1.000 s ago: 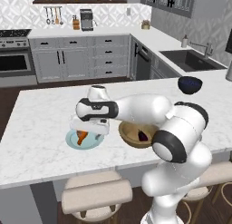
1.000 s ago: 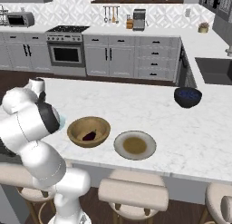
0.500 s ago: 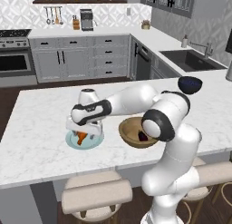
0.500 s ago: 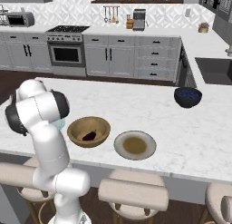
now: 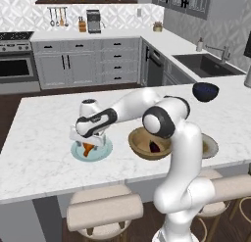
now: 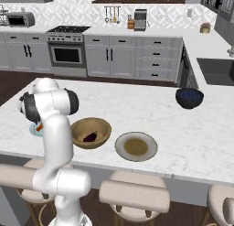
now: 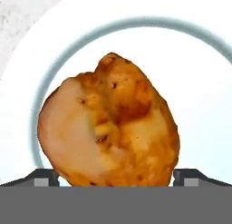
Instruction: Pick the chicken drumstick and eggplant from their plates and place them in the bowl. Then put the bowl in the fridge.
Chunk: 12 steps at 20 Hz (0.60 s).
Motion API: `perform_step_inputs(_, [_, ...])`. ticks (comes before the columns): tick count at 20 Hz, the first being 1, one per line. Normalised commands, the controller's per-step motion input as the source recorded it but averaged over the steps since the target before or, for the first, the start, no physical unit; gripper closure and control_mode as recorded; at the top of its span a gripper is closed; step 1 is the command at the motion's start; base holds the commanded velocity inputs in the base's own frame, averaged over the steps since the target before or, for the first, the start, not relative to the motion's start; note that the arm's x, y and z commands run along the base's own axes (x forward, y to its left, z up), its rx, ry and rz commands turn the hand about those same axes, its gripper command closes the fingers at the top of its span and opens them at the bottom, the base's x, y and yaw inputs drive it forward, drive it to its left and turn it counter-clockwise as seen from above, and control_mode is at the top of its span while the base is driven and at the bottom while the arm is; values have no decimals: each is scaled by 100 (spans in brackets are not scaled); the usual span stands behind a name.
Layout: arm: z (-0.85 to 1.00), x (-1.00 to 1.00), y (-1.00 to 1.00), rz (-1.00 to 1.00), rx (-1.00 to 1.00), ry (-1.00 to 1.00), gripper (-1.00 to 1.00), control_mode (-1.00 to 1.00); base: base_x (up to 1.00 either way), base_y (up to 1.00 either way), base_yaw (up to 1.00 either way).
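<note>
The gripper [image 5: 89,147] stands low over the blue plate [image 5: 78,153] near the worktop's front edge, fingers [image 7: 45,177] spread either side of the drumstick [image 7: 111,125]; whether they grip it I cannot tell. The eggplant [image 6: 90,137] lies in the bowl [image 6: 104,127] beside it.

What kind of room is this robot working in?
A home kitchen, computer-rendered by the look of it. There is an oven range along the back wall, a sink set in the side counter, and a marble island counter with stools tucked under it.
</note>
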Motion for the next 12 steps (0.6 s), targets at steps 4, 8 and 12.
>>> perform_step_inputs(4, [-38, 22, 11, -5, -2, 0, -100, -100, 0, 0, 0])
perform_step_inputs(8, [-44, -4, 1, -3, -3, 0, 100, -100, 0, 0, 0])
perform_step_inputs(12, [-46, -36, -15, -1, -1, 0, 100, -100, 0, 0, 0])
